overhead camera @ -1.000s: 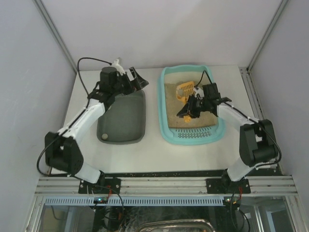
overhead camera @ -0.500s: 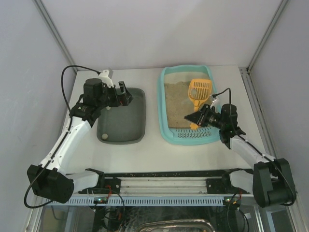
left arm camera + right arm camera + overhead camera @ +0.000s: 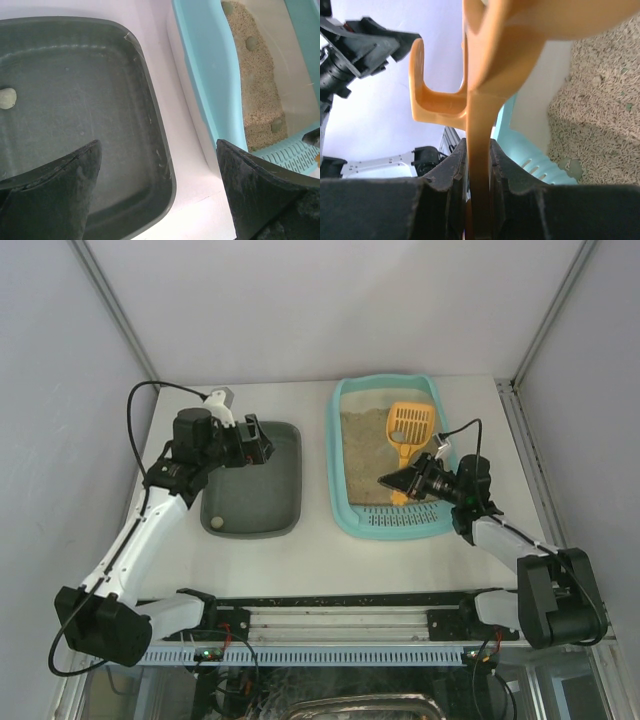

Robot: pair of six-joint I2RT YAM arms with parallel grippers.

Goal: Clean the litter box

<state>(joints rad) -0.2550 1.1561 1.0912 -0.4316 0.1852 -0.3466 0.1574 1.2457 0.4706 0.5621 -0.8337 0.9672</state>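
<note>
Here our right claw (image 3: 405,483) pinches the flat handle of the orange plastic scoop (image 3: 411,424), whose slotted blade is over the beige, grainy litter (image 3: 365,455). The litter box (image 3: 400,520), smooth turquoise plastic with rounded corners and a slotted near rim, sits by the bench's (image 3: 320,560) right edge. Our left claw (image 3: 255,443) gapes wide above the dark grey-green tray (image 3: 250,505) just beside the box, which holds two pale round lumps (image 3: 217,521).
</note>
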